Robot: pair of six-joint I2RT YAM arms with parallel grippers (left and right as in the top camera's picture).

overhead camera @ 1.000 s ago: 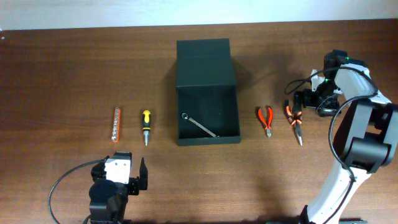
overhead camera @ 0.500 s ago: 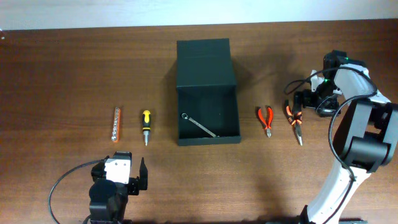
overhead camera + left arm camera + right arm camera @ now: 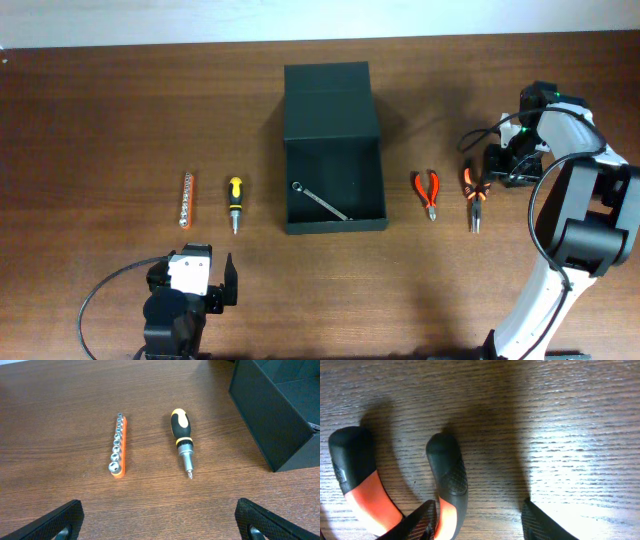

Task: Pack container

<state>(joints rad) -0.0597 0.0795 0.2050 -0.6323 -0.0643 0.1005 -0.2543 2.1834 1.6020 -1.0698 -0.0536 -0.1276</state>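
The container (image 3: 330,100) is a dark box lying open mid-table, flap folded back, with a silver wrench (image 3: 322,202) inside. Orange-and-black pliers (image 3: 472,190) lie to its right. My right gripper (image 3: 477,522) is low over their handle ends. One handle (image 3: 447,480) lies between the fingers against the left one, with a wide gap to the right finger. The other handle (image 3: 357,475) is outside. My left gripper (image 3: 160,520) stands wide open over bare wood, short of a yellow-black screwdriver (image 3: 182,440) and an orange socket rail (image 3: 120,445).
Red-handled pliers (image 3: 428,193) lie between the container and the orange-and-black pair. The screwdriver (image 3: 235,203) and socket rail (image 3: 187,199) lie left of the container. The container's corner (image 3: 275,415) shows at the right of the left wrist view.
The right gripper's jaws have narrowed around one pliers handle. The orange-and-black pliers have swung a little, their tip moving left. The left arm has not moved.
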